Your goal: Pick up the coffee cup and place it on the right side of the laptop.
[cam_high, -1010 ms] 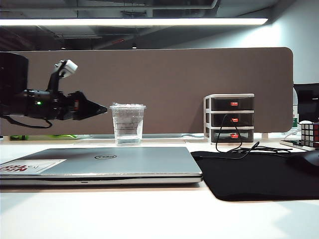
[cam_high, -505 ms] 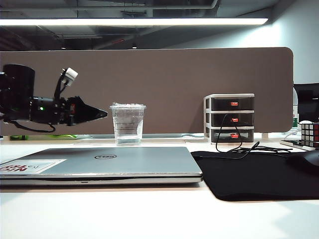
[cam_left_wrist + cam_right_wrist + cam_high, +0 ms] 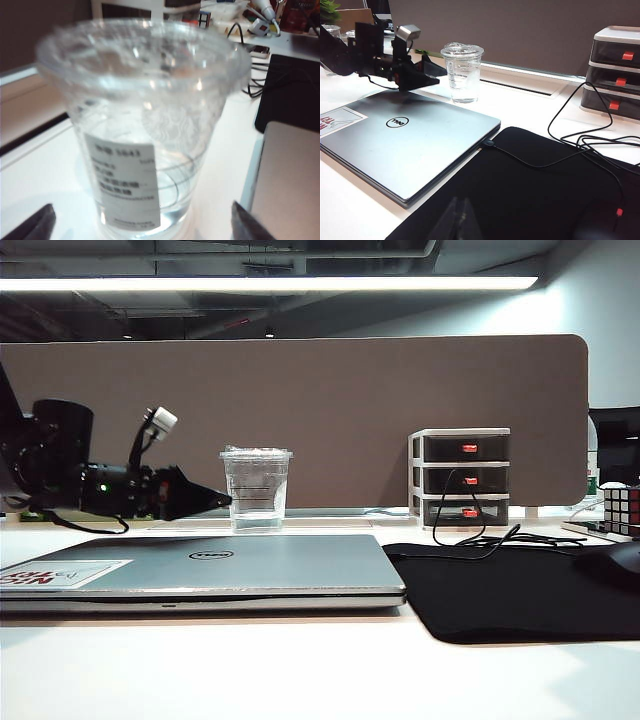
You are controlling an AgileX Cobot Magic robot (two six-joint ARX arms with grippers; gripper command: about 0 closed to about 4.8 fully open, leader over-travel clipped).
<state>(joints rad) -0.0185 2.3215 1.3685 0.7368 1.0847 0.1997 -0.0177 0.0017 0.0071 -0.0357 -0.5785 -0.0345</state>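
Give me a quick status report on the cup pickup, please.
Left gripper open, level beside coffee cup, not gripping. Right gripper shut, idle above black mat. Cup upright behind laptop. Nothing blocking.

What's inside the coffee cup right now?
The coffee cup looks nearly empty, perhaps with a little clear liquid at the bottom. Its white label hides part of the interior.

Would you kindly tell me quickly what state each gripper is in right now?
Left gripper: open, level beside the coffee cup, holding nothing.
Right gripper: low over the black mat; shut, holding nothing.
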